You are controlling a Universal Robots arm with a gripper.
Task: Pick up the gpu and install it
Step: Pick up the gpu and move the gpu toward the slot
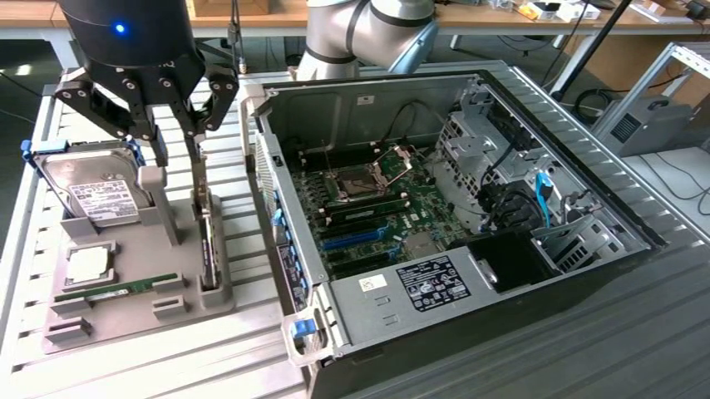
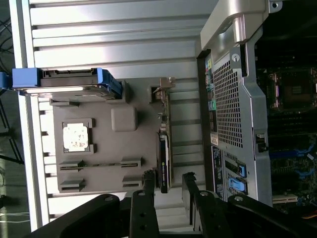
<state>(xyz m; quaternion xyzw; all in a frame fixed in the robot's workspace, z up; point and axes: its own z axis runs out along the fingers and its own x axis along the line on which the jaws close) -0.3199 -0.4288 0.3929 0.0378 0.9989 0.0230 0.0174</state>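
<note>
Claw (image 2: 169, 173) partway open, fingers (image 2: 147, 193) apart, one on each side of the gpu (image 2: 164, 148) seen from above. Clear gap on one side. Can't tell if the other finger touches the card. Judging by that, no grip made.

gpu stands on its thin edge in a slot of the grey holder (image 2: 106, 148), which sits on the slatted bench (image 2: 114, 44) just beside the open PC case (image 1: 577, 158). In the exterior view the claw (image 1: 178, 154) hangs over the holder's far end.

Progress: early.
- Card is seated in the holder, not lifted, so the pick isn't done.
- Install not started.
- Case lies open with the board exposed, and the blue slot (image 1: 355, 238) looks free.

Orientation:
- Long axis runs along the holder, parallel to the case's rear panel (image 2: 228, 109), far to near in the exterior view.
- Faces vertical, narrow edge up.
- Grey metal bracket (image 2: 167, 87) end points toward the hard drive (image 1: 95, 195) end of the holder.
- Opposite end points toward the RAM stick (image 1: 116, 288) end.
</note>
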